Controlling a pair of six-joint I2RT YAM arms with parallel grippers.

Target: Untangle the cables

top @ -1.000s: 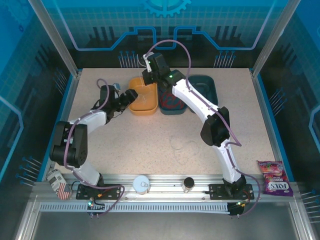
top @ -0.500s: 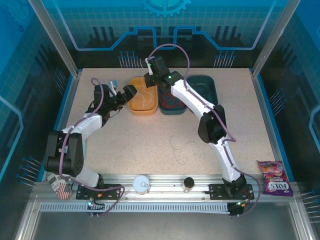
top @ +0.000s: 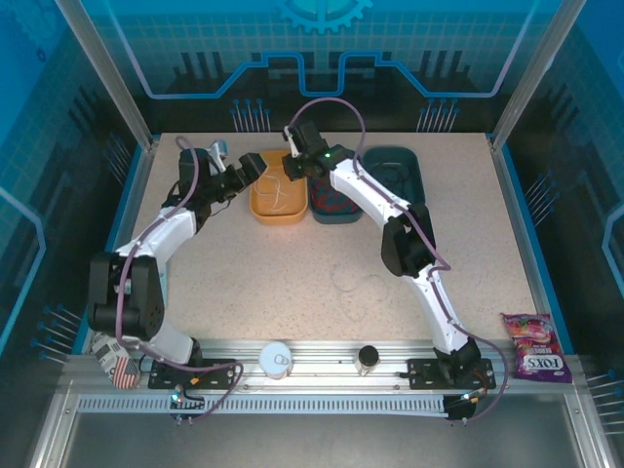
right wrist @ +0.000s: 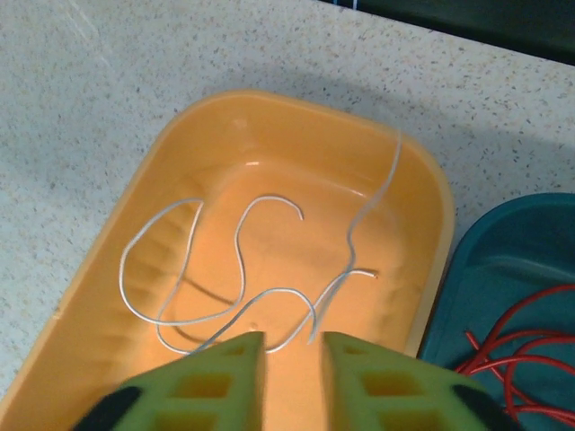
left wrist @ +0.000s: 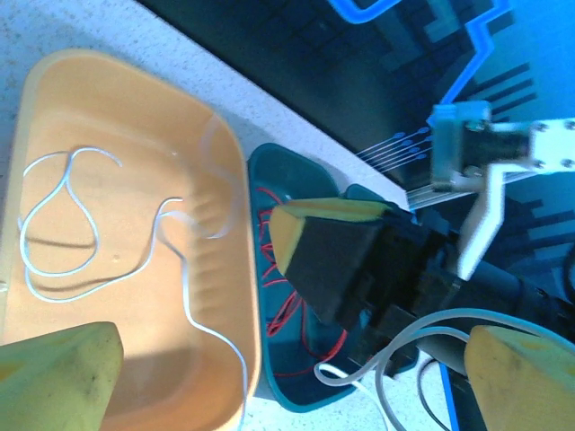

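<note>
One white cable (right wrist: 239, 247) being left loose in orange tray (right wrist: 413, 260), apart from red cable (right wrist: 521, 307): right pincer (right wrist: 292, 346) being cracked open just above it; left pincer (top: 253, 165), gaping empty, being swung toward upper left.

Red cable (right wrist: 492, 346) & teal bin (right wrist: 485, 242) cut off at R-wrist view's edge.

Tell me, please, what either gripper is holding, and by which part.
Nothing: left gripper and right gripper are open; the white cable lies in the orange tray.
</note>
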